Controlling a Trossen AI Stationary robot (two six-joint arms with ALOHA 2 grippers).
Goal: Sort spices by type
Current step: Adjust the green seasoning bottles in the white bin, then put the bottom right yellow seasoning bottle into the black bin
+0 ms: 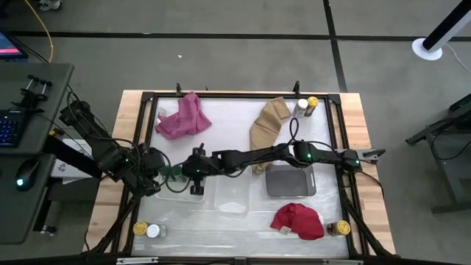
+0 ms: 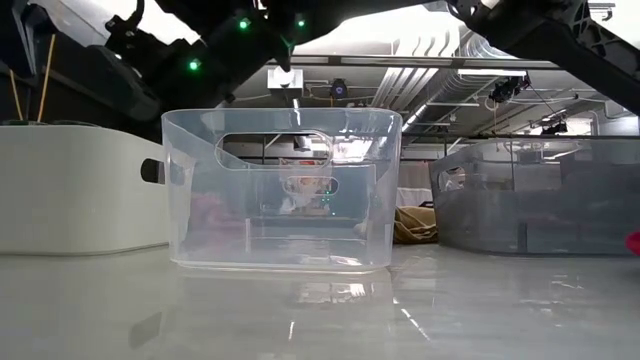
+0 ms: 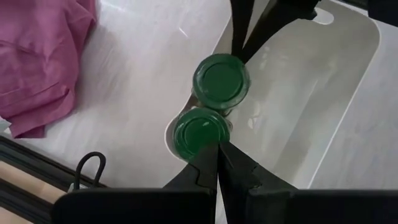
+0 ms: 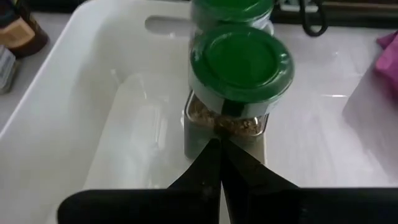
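**Spice jars: sorting barely begun**

Two green-lidded jars (image 3: 208, 106) stand touching at the white tray's (image 3: 348, 74) rim. Left gripper (image 3: 217, 155) and right gripper (image 4: 221, 152) each point at them with fingers together, holding nothing. Jars remain at three table (image 1: 368, 132) corners (image 1: 307, 105); grey tray (image 1: 289, 181) looks empty.

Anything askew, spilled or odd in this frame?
Nothing spilled or damaged. One oddity: both grippers meet over the white tray, the left and right each at a green-lidded jar, touching side by side.
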